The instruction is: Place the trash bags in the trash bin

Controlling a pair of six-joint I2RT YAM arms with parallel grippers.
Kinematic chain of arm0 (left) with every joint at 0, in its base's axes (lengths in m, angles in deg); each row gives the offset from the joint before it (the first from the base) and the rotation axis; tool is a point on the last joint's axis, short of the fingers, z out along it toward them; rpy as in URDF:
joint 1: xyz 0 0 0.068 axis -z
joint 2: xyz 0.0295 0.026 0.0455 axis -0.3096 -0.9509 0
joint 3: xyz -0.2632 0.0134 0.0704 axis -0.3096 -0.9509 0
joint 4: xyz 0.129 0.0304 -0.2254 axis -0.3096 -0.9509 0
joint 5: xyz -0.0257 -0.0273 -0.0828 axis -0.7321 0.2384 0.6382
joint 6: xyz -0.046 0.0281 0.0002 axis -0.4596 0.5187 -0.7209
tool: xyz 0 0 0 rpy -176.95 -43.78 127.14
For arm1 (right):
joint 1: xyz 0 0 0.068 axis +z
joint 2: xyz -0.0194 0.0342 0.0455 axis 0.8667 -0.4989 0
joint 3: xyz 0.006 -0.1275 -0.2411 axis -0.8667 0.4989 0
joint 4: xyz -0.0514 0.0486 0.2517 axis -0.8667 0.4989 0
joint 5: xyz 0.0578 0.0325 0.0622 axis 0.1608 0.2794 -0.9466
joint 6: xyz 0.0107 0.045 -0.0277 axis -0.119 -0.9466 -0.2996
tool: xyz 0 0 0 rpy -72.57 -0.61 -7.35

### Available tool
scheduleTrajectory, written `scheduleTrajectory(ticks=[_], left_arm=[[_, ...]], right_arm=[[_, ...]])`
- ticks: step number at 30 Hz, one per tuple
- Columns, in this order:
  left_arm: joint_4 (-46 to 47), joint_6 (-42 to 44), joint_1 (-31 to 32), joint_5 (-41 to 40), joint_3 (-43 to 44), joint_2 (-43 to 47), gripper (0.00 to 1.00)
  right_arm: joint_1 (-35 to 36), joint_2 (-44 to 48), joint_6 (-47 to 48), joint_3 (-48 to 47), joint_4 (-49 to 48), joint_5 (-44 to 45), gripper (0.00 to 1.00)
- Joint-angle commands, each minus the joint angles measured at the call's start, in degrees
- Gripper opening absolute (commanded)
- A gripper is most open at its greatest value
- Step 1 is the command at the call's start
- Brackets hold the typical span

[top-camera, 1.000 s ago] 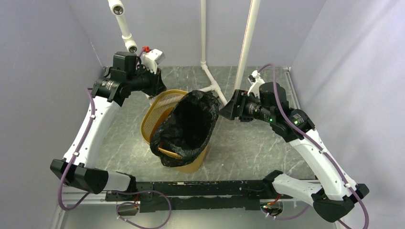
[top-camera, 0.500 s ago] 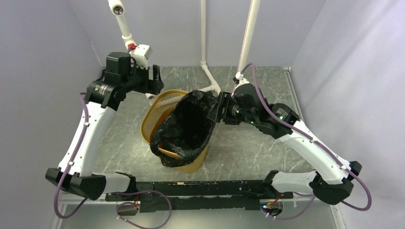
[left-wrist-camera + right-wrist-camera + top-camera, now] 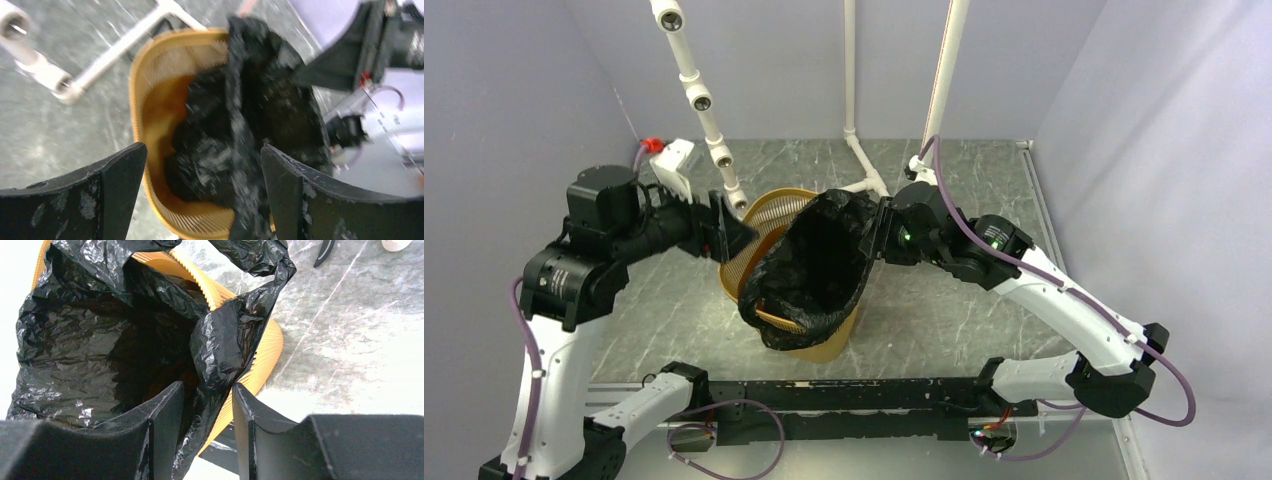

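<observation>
Where the right claw (image 3: 206, 386) gapes, trash bag (image 3: 90, 340) fold sits inside.

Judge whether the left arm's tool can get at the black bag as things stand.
Probably yes. The left tool is open beside the bare left rim of the trash bin, and its wrist view shows the trash bag straight ahead with nothing between. The right tool is at the opposite rim.

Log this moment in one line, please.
left gripper open, empty | right gripper straddles fold | trash bag partly lines trash bin
</observation>
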Motion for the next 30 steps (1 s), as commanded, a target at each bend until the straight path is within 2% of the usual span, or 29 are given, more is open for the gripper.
scheduleTrajectory(ticks=[1,4,10,14,20,23,25,28,30], left_arm=[[-8.3,-0.8,0.2,11.7,-4.3,1.7,0.88],[-8.9,-0.3,0.2,15.3,-6.6,2.5,0.86],[-7.1,0.1,0.2,17.3,-9.0,3.9,0.85],[-11.0,2.7,0.2,17.6,-7.8,1.8,0.81],[-13.8,6.1,0.2,25.0,-8.7,0.4,0.71],[-11.6,4.9,0.2,29.0,-10.3,0.7,0.57],[-8.7,3.3,0.2,31.6,-11.5,1.3,0.51],[-5.1,1.4,0.2,34.9,-13.2,2.2,0.46],[-3.4,0.4,0.2,37.1,-14.0,2.2,0.49]], right_arm=[[0.2,-0.5,-0.9,0.3,-2.0,1.0,0.44],[0.3,-1.5,-1.0,0.1,-1.9,0.5,0.42],[0.3,-2.5,-0.6,-0.7,-0.6,2.1,0.32],[0.3,-2.3,-0.4,-0.6,-0.7,2.7,0.29],[0.3,-2.5,0.0,-0.6,-0.5,3.2,0.26],[0.3,-2.8,0.9,-0.7,-0.6,3.9,0.21],[0.3,-3.0,1.3,-1.4,-0.2,4.6,0.17],[0.3,-3.1,2.1,-2.2,-0.4,4.8,0.14],[0.3,-3.2,2.5,-2.5,-0.6,4.4,0.14]])
